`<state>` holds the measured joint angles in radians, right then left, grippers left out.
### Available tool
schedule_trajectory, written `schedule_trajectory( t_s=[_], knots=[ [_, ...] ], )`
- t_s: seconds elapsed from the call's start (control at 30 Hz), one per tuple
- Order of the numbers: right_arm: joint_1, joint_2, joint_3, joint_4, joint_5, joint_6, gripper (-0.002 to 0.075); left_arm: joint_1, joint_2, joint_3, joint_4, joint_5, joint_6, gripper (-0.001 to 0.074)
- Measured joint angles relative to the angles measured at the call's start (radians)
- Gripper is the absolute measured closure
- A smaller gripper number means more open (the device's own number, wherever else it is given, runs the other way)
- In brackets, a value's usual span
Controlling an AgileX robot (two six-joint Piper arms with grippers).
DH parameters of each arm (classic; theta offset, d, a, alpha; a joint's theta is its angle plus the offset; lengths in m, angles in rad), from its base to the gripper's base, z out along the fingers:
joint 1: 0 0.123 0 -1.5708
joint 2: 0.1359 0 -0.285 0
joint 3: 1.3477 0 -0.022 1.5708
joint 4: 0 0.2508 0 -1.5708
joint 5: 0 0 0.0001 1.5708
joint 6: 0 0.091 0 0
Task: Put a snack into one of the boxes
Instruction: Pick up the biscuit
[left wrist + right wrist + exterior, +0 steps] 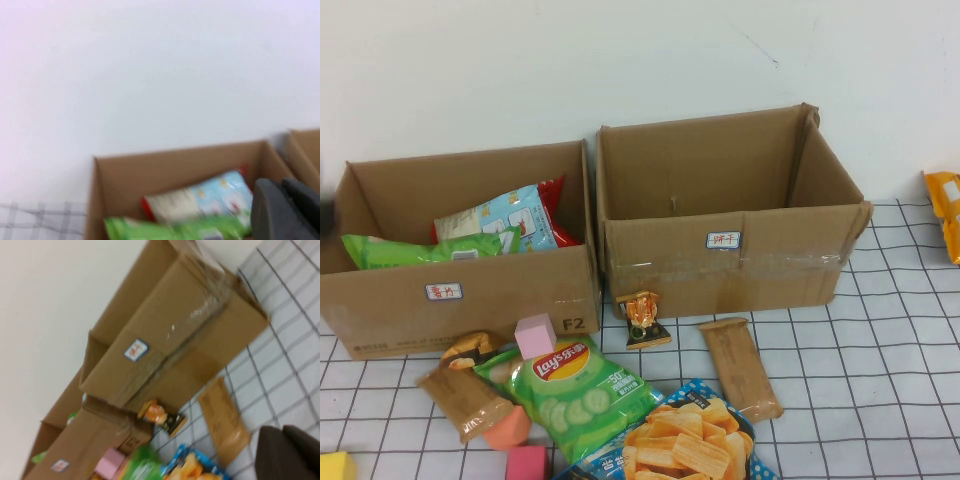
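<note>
Two brown cardboard boxes stand side by side against the wall. The left box [460, 290] [175, 170] holds a green bag [410, 250], a light blue bag [505, 222] [220, 197] and a red bag [555, 200]. The right box [720, 265] [175, 350] shows a bare inside. My left gripper [280, 189] hovers shut and empty by the left box's left end, looking over its snacks. Well above the table in front of the boxes, my right gripper [281, 432] is shut and empty, close to a brown bar [222, 420] [740, 365]. Neither gripper shows clearly in the high view.
Loose snacks lie before the boxes: a green Lay's bag [570, 385], a blue chip bag [690, 440], a small orange pack [643, 318] and a brown packet [465, 385]. Pink [534, 335], orange [507, 428] and yellow [332, 466] blocks lie among them. An orange bag [945, 210] sits far right.
</note>
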<state>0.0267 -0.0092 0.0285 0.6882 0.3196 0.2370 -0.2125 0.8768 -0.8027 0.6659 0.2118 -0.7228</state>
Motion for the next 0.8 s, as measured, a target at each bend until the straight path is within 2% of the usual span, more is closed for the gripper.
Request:
schedule_trajectory(
  t_s=[0.13, 0.33, 0.53, 0.8],
  knots=[
    [0.0, 0.0, 0.0, 0.0, -0.07, -0.105, 0.0727, -0.014, -0.206, 0.207, -0.062, -0.038, 0.004, 0.0735],
    [0.0, 0.0, -0.003, 0.007, -0.102, -0.297, 0.0727, -0.014, -0.438, 0.413, -0.158, -0.042, -0.015, 0.0736],
    [0.0, 0.09, -0.174, 0.007, 0.04, -0.631, 0.0727, -0.014, -0.556, 0.504, -0.228, -0.042, -0.015, 0.0736],
    [0.0, 0.517, -0.602, -0.015, 0.419, -0.979, 0.0727, -0.014, -0.574, 0.522, -0.228, -0.039, 0.012, 0.0736]
  ],
)
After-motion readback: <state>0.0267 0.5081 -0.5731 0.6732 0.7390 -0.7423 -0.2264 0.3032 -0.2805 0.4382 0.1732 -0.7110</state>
